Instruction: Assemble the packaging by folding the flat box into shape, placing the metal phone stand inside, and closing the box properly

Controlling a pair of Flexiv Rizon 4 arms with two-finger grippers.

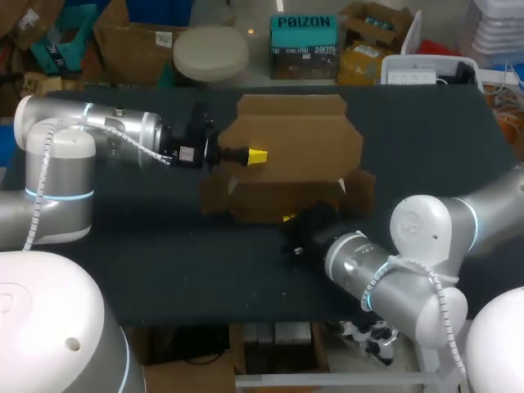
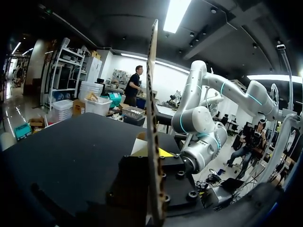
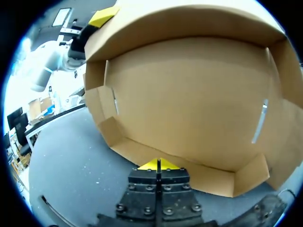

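The brown cardboard box [image 1: 299,143] lies partly folded in the middle of the table, with a low front wall [image 1: 278,201] raised. My left gripper [image 1: 256,155] comes in from the left and is shut on a box panel. In the left wrist view that panel [image 2: 151,94] shows edge-on, rising from between the left gripper [image 2: 154,153]. My right gripper [image 1: 288,219] sits at the front wall, shut on nothing. In the right wrist view its yellow tips [image 3: 158,164] meet right at the box's low front flap [image 3: 189,172]. No phone stand is in view.
The dark table [image 1: 147,246] stretches to the left and front of the box. A white container [image 1: 422,70] stands at its back right corner. My right arm's elbow [image 1: 409,278] hangs over the front right part.
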